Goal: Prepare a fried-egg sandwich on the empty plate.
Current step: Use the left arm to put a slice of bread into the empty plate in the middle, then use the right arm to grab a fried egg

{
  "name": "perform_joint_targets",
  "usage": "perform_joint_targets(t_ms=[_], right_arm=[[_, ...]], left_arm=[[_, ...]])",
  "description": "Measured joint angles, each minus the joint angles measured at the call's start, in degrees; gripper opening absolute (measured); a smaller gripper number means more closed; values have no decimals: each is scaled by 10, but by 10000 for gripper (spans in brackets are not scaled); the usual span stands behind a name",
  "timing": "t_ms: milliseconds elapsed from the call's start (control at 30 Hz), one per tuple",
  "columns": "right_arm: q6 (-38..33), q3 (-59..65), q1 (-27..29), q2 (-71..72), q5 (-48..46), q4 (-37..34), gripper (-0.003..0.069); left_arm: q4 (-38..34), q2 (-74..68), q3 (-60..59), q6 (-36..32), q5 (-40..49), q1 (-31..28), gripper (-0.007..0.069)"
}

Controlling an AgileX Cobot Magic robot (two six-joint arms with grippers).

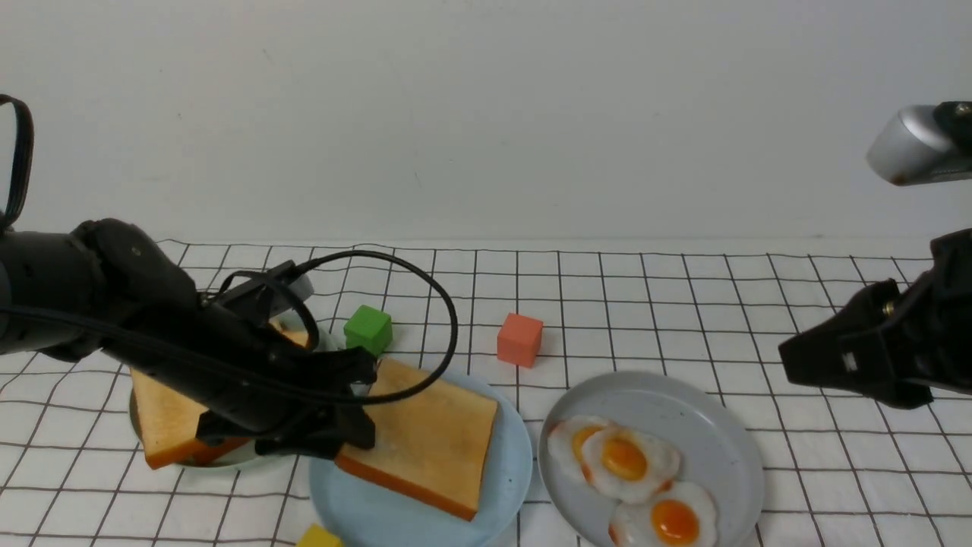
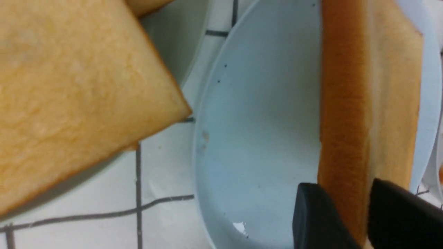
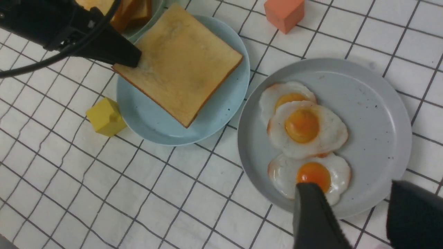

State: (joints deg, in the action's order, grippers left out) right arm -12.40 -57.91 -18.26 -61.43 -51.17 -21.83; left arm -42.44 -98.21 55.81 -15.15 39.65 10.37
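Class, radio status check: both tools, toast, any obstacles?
Left tool straddling square golden-brown toast slice over round light-blue plate, grip unclear. Right tool open, empty. Small yellow block beside plate.

I have one thick, square toast slice [image 1: 437,437] over the light sky-blue plate [image 1: 510,448], its broad golden-brown face upward and its darker crust showing along the sides. It sits skewed, one corner pointing toward my front camera's side (from here I can't tell whether its whole underside touches). The plate is round and shallow, with faint dark speckles, and part of its surface shows around the bread. For the filling, I see three fried eggs [image 3: 308,128], white with glossy orange yolks, grouped on the grey plate [image 3: 375,138] beside it, two of them overlapping.
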Motion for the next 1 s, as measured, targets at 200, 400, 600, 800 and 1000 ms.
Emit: perform_joint_targets(t_ms=[200, 400, 600, 800, 1000], right_arm=[[-29, -8, 0, -36, -32, 22, 344], [-9, -25, 0, -120, -43, 28, 344], [175, -25, 0, -208, -10, 28, 344], [158, -38, 21, -290, 30, 13, 344], [-162, -79, 28, -335, 35, 4, 336]], left_arm=[[41, 0, 41, 5, 76, 0, 462], [88, 37, 141, 25, 187, 0, 548], [89, 171, 103, -86, 202, 47, 491], [93, 278, 11, -196, 170, 152, 239], [89, 334, -14, -205, 178, 187, -13]])
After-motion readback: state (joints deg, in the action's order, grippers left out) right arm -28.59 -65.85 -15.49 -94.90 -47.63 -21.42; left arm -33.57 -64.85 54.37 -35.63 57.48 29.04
